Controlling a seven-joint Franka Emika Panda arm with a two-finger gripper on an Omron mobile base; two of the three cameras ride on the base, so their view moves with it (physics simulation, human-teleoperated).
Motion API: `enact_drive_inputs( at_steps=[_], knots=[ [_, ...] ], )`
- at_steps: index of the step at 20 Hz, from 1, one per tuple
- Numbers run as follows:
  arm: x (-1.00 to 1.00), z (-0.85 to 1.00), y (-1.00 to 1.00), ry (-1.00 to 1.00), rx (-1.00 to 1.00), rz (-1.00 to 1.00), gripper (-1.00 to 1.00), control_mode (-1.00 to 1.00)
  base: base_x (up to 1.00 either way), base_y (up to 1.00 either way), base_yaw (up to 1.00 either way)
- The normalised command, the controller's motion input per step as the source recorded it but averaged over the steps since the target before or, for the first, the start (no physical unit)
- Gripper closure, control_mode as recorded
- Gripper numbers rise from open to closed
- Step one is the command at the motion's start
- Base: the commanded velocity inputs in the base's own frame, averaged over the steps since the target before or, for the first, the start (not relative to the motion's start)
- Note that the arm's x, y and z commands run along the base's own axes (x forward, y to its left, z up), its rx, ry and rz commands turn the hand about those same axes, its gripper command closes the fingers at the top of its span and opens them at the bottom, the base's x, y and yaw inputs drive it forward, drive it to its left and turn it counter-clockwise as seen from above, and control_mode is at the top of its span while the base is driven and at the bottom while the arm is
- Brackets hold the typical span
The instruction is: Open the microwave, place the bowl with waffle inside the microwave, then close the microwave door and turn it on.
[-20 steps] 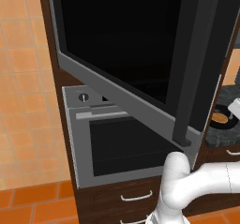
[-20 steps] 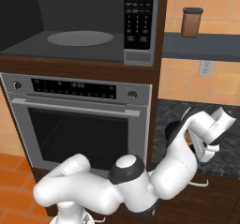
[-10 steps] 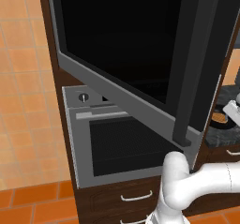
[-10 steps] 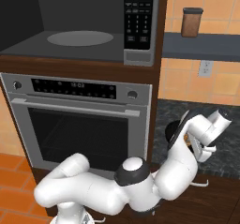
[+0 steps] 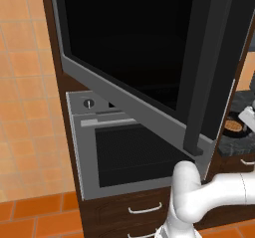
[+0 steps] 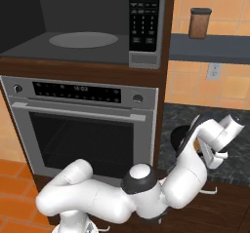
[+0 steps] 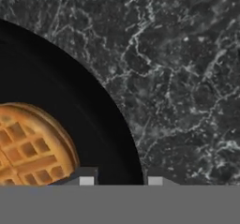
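Fingers are straddling the bowl with waffle's rim near the counter's front edge; pinch probably incomplete, so you're squeezing firmly before lifting.

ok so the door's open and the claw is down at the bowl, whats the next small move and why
Probably finish closing on the rim, then lift straight up. In the hand view the claw straddles the wall of the bowl with waffle, one fingertip inside and one outside, and the bowl sits on the dark marbled counter. The microwave door is swung open, so the cavity is ready.
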Motion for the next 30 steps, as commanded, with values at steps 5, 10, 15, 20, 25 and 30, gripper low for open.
enact_drive_inputs(
  at_steps=[5,10,15,20,25,30],
  knots=[
    [-0.69,0.0,-0.23,-0.01,0.0,0.0,1.0,-1.0,0.0,0.0,0.0],
    [-1.0,0.11,-0.56,-0.17,0.07,0.0,1.0,-1.0,0.0,0.0,0.0],
    [-1.0,0.83,0.05,-0.36,0.01,0.0,1.0,-1.0,0.0,0.0,0.0],
    [-1.0,0.96,0.78,-0.35,0.0,0.0,1.0,-1.0,0.0,0.0,0.0],
    [-0.89,0.77,1.0,-0.24,-0.08,0.03,1.0,-1.0,0.0,0.0,0.0],
    [-0.7,0.94,1.0,-0.14,-0.13,0.04,1.0,-1.0,0.0,0.0,0.0]
  ],
)
